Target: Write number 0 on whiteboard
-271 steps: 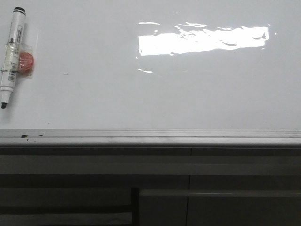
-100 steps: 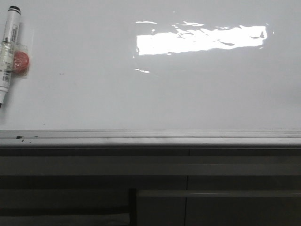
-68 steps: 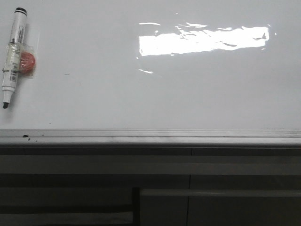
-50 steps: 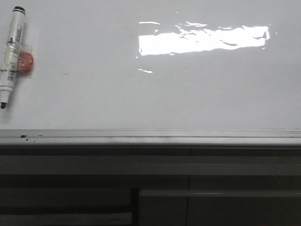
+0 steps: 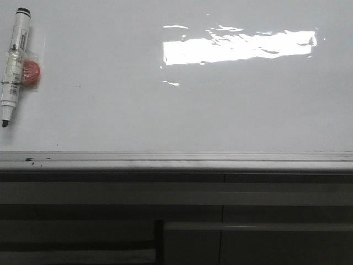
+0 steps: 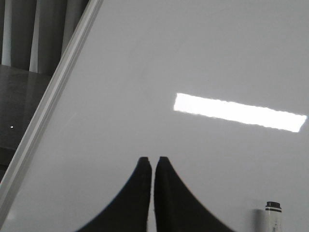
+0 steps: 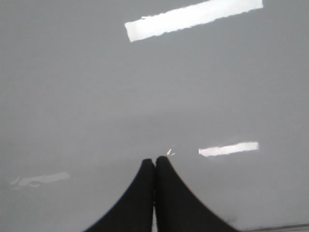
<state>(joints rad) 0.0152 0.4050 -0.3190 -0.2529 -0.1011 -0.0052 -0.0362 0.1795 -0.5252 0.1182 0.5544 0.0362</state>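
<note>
My right gripper (image 7: 155,162) has its two black fingers pressed together, tips meeting with nothing between them. Beyond them I see the whiteboard (image 7: 72,87), glossy grey-white, carrying a long bright glare strip (image 7: 193,18) and smaller reflections.

left gripper (image 6: 153,162): two matte black fingers, each a smooth curved horn, broad at the base and narrowing to a blunt tip
right gripper (image 7: 155,162): the same black pair, same flared shape (no screws, cables or markings show on either)
finger surfaces: plain and dark, without visible texture
front view: no part of the robot appears
</note>
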